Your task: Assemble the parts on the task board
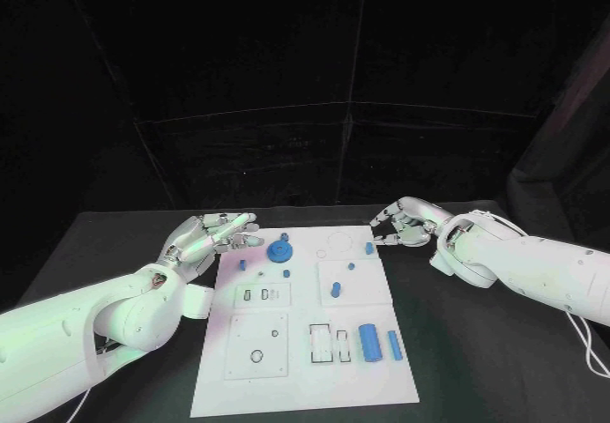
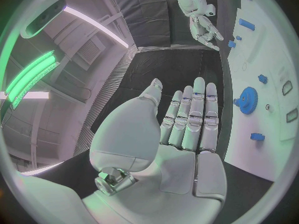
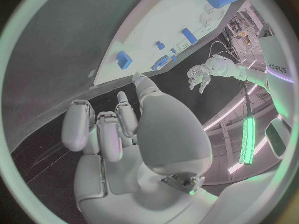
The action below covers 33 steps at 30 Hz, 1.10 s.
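Two blue bars (image 1: 370,342) lie nearest, by the task board's (image 1: 305,388) right edge. Its blue gear (image 1: 281,255) sits near the far left corner. Left hand (image 1: 210,238) is wide, holding nothing. Right hand (image 1: 405,224) is curled, holding nothing.

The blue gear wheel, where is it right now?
In the head view the blue gear lies on the far left part of the white task board, just beside the left hand, which is not touching it.

Black table (image 1: 483,352) under the white plate. Black curtain backdrop (image 1: 305,97) behind the table's far edge, seams visible across it.
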{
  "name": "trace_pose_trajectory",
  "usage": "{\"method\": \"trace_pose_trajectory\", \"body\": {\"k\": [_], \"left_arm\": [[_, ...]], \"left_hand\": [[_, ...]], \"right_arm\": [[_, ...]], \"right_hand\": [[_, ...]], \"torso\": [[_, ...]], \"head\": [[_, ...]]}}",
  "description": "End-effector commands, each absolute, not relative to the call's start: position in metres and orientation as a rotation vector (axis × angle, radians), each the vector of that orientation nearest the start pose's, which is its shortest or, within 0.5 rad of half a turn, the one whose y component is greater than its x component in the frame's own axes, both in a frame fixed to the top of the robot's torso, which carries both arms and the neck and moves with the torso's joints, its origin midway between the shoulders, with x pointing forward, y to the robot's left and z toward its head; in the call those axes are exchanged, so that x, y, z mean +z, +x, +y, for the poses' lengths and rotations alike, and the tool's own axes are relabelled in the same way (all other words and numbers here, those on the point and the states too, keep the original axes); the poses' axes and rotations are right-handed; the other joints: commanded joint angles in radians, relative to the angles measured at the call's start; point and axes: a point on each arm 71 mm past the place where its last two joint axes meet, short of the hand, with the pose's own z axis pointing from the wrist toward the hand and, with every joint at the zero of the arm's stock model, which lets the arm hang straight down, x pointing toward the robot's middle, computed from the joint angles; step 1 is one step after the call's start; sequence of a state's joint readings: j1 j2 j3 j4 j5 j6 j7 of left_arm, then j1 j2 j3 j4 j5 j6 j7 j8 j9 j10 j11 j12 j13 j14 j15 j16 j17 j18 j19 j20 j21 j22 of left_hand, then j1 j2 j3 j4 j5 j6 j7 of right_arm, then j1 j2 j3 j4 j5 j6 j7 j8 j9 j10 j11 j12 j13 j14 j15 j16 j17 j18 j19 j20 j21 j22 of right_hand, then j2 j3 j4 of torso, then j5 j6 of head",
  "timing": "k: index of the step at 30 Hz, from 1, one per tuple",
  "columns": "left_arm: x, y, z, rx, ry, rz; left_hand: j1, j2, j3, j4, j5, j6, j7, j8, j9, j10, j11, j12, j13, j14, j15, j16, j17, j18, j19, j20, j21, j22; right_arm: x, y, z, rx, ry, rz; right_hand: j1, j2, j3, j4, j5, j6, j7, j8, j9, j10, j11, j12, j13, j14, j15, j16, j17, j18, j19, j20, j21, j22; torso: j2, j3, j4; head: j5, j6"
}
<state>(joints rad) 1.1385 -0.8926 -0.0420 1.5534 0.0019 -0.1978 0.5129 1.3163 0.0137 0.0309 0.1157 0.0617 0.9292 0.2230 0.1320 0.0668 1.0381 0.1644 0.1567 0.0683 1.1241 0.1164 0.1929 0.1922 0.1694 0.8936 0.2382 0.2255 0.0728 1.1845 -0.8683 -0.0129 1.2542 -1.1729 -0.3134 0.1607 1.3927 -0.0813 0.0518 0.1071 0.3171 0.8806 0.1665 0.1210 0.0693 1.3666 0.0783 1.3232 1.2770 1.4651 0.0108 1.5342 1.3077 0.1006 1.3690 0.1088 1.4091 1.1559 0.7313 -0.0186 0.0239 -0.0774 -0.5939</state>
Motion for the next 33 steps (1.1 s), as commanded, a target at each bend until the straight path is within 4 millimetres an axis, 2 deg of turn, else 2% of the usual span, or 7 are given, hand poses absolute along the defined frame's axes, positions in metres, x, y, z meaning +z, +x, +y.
{"method": "trace_pose_trajectory", "body": {"k": [1, 4, 20, 25, 33], "left_arm": [[-0.196, 0.47, 0.219, -1.703, -1.087, 1.383], [-0.196, 0.471, 0.219, -1.702, -1.088, 1.384], [-0.198, 0.471, 0.22, -1.697, -1.09, 1.386], [-0.198, 0.471, 0.22, -1.696, -1.09, 1.387], [-0.198, 0.471, 0.22, -1.697, -1.09, 1.388]], "left_hand": [[-0.001, 0.011, -0.002, -0.006, -0.006, -0.003, 0.004, -0.007, -0.001, 0.001, 0.006, -0.003, -0.001, 0.002, 0.005, -0.007, 0.001, 0.016, 0.009, 0.001, -0.002, -0.001], [0.0, 0.012, -0.002, -0.007, -0.006, -0.003, 0.004, -0.007, -0.001, 0.001, 0.005, -0.003, -0.001, 0.003, 0.005, -0.007, 0.001, 0.016, 0.01, 0.001, -0.003, -0.001], [0.0, 0.012, -0.002, -0.007, -0.006, -0.003, 0.004, -0.007, -0.001, 0.001, 0.005, -0.003, -0.001, 0.003, 0.005, -0.007, 0.001, 0.016, 0.01, 0.001, -0.003, -0.001], [0.0, 0.012, -0.002, -0.007, -0.006, -0.003, 0.004, -0.007, -0.001, 0.001, 0.005, -0.003, -0.001, 0.003, 0.005, -0.007, 0.001, 0.016, 0.01, 0.001, -0.003, -0.001], [0.0, 0.012, -0.002, -0.007, -0.006, -0.003, 0.004, -0.007, -0.001, 0.001, 0.005, -0.003, -0.001, 0.003, 0.005, -0.007, 0.001, 0.016, 0.01, 0.001, -0.003, -0.001]], "right_arm": [[-0.197, 0.523, -0.291, 0.736, 0.096, 1.673], [-0.203, 0.522, -0.291, 0.733, 0.102, 1.684], [-0.222, 0.521, -0.286, 0.73, 0.116, 1.719], [-0.224, 0.523, -0.285, 0.722, 0.121, 1.718], [-0.226, 0.525, -0.281, 0.715, 0.116, 1.723]], "right_hand": [[0.003, 0.001, -0.003, -0.006, -0.003, 0.004, 0.003, -0.003, -0.001, -0.007, 0.002, -0.008, -0.002, 0.086, -0.007, 0.004, 0.176, -0.02, 0.002, 0.001, 0.003, -0.002], [0.001, 0.0, -0.005, -0.006, -0.004, 0.003, 0.003, -0.003, -0.001, -0.008, 0.002, -0.009, -0.003, 0.086, -0.007, 0.004, 0.175, -0.02, 0.002, 0.001, 0.003, -0.002], [-0.004, 0.0, -0.011, -0.004, -0.006, 0.0, 0.004, -0.006, -0.002, -0.011, 0.003, -0.012, -0.007, 0.086, -0.007, 0.003, 0.174, -0.02, 0.0, 0.001, 0.001, -0.005], [-0.002, 0.014, -0.009, -0.006, -0.016, 0.008, 0.002, -0.001, 0.0, -0.007, 0.002, -0.01, -0.004, 0.086, -0.007, 0.004, 0.175, -0.02, 0.001, 0.001, 0.002, -0.004], [0.012, 0.043, 0.001, -0.018, -0.063, 0.039, -0.004, 0.013, 0.003, 0.004, -0.004, 0.0, 0.006, 0.087, -0.012, 0.004, 0.177, -0.02, 0.003, -0.003, 0.003, -0.001]], "torso": [[0.0, -0.0014, 0.001], [-0.001, -0.0029, 0.0014], [-0.002, -0.0027, 0.0011], [-0.002, -0.003, 0.0017], [-0.002, -0.0025, 0.0024]], "head": [[-0.001, -0.004], [-0.003, -0.006], [0.002, -0.014], [0.0, -0.015], [-0.001, -0.017]]}}
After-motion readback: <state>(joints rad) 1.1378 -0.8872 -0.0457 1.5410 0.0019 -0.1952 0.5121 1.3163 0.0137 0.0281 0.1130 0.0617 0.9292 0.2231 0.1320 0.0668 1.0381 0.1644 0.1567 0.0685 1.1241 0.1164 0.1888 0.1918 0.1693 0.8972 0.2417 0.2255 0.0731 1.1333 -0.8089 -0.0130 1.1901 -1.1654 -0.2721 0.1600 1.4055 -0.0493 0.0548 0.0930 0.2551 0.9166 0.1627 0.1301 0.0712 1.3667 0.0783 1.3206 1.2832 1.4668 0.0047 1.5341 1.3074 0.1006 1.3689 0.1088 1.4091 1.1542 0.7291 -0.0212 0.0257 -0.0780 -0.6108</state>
